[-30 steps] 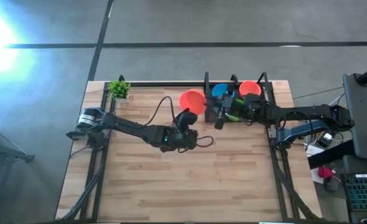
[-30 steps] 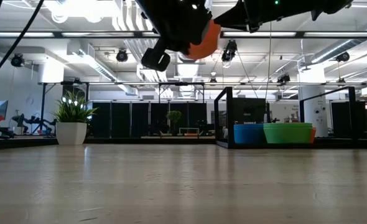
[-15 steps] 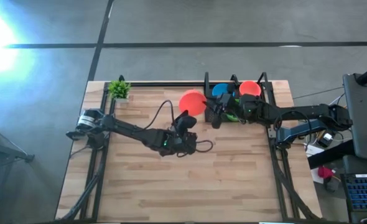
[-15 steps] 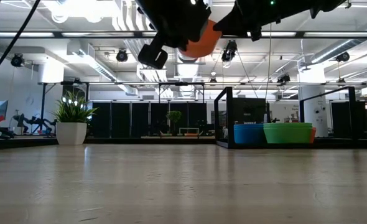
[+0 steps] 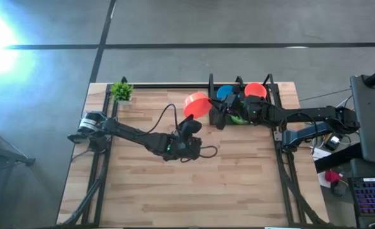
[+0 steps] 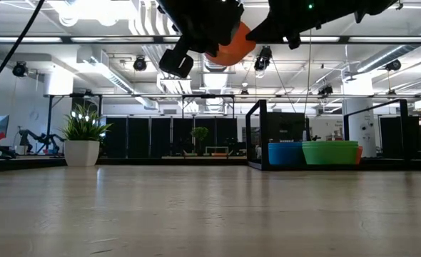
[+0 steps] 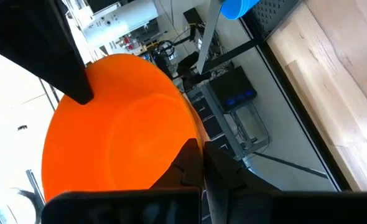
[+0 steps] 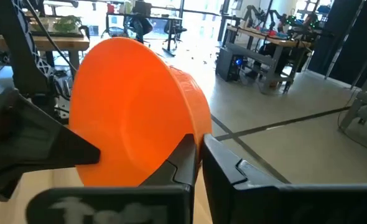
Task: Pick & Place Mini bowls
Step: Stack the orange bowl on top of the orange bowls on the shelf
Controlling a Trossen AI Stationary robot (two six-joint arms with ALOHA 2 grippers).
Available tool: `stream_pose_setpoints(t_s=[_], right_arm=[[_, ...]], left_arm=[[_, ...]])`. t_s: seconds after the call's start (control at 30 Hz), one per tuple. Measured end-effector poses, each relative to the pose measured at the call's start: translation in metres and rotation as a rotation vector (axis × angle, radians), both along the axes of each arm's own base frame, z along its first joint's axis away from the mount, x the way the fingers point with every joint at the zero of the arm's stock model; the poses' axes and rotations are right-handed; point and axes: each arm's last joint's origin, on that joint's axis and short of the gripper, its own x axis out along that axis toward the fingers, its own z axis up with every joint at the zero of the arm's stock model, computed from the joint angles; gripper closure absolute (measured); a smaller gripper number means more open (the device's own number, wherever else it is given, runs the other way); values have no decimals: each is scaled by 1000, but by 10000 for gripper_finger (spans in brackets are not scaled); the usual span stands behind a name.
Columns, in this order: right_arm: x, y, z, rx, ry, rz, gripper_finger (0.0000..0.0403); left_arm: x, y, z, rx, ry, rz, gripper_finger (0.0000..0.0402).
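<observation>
Orange plastic is what catches the eye: one orange mini bowl point(image 5: 197, 104) hangs in the air above the wooden table point(image 5: 238, 184), tipped up on edge, and both arms have hold of it. From above, the left gripper point(image 5: 192, 121) reaches up from the middle of the table and its fingers are pinched tight on the bowl's rim, which the left wrist view shows closely, the bowl point(image 7: 118, 134) filling most of that picture. The right gripper point(image 5: 218, 113) comes in from the other side, and its two dark fingers are closed on the opposite edge of the same bowl point(image 8: 137, 112). Looking level across the table, the bowl point(image 6: 228, 48) sits high up between the two dark arms, well clear of the tabletop. At the far right corner of the table, inside a black wire frame point(image 5: 241, 86), rest more bowls: a blue bowl point(image 5: 224, 92), another orange bowl point(image 5: 255, 90) beside it, and a green bowl point(image 6: 330, 152) next to the blue one in the level view. A small potted plant point(image 5: 121, 91) stands at the table's far left corner, well apart from all this
</observation>
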Motion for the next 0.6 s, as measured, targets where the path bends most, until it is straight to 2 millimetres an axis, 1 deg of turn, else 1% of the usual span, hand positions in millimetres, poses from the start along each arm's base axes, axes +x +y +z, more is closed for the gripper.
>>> stream_pose_setpoints(t_s=[0.17,0.3,0.47,0.6], right_arm=[[0,0,0,-1,0,1,393],[0,0,-1,-1,5,0,394],[-1,-3,-2,-17,20,-50,395],[-7,-12,1,-19,19,-108,395]], left_arm=[[0,0,0,-3,-7,1,397],[1,0,1,-25,-47,0,370],[0,0,1,-20,-48,7,332],[-1,-3,2,-29,-80,12,325]])
